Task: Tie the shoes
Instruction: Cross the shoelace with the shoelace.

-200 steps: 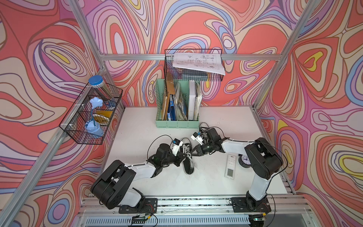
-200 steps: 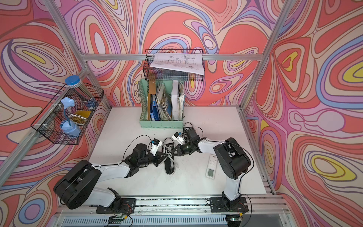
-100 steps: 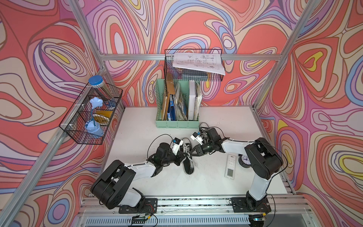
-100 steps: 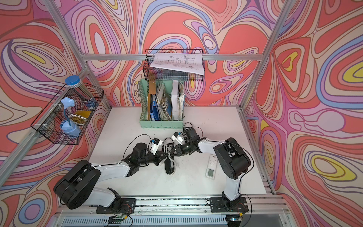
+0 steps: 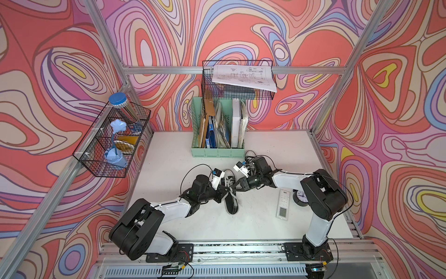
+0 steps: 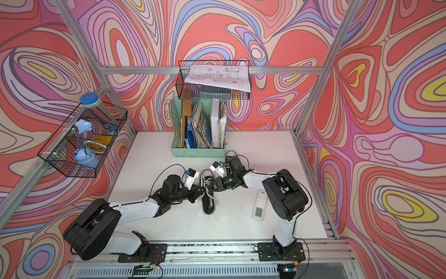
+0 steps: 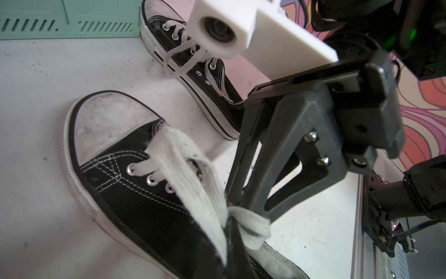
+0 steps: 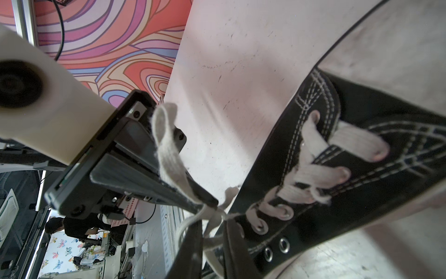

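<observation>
Right claw (image 5: 234, 189) shifted, white table (image 5: 169, 169) (swirly walls (image 5: 241, 36))

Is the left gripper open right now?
No: in the right wrist view the left gripper has its fingers pressed together, pinching the white lace.

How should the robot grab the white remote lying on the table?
Probably pinch the white remote across its long edges near the middle, coming straight down: it lies flat on the table, long and narrow. Keep clear of the little clock beside it.
</observation>
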Controlling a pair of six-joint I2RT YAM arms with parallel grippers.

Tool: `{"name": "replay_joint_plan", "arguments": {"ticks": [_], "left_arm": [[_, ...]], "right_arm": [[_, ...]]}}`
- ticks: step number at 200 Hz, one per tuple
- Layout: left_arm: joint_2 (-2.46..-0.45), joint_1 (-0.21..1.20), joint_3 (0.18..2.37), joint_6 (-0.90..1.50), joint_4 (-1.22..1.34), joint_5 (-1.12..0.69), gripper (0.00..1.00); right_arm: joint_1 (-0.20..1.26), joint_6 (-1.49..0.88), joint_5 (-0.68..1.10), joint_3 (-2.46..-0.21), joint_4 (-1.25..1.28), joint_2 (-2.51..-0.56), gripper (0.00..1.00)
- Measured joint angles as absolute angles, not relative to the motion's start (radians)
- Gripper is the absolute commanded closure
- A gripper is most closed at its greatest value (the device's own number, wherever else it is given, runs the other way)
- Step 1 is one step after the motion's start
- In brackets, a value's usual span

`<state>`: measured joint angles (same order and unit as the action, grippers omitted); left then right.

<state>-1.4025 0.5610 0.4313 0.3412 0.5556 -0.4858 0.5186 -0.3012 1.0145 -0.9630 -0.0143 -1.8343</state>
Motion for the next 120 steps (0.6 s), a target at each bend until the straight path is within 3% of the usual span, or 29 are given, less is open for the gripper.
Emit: {"name": "replay_joint_plan", "arguments": {"ticks": [84, 120], "left_arm": [[-1.39, 0.561, 0.431, 0.349, 0.546, -0.492, 1.0], [-1.395, 0.561, 0.431, 0.364, 0.546, -0.498, 1.0]], "right_arm": [[0.519, -0.285, 1.045, -0.963, -0.002, -1.84, 0.74], [0.519, -0.29, 1.072, -0.963, 0.019, -1.863, 0.85]]}}
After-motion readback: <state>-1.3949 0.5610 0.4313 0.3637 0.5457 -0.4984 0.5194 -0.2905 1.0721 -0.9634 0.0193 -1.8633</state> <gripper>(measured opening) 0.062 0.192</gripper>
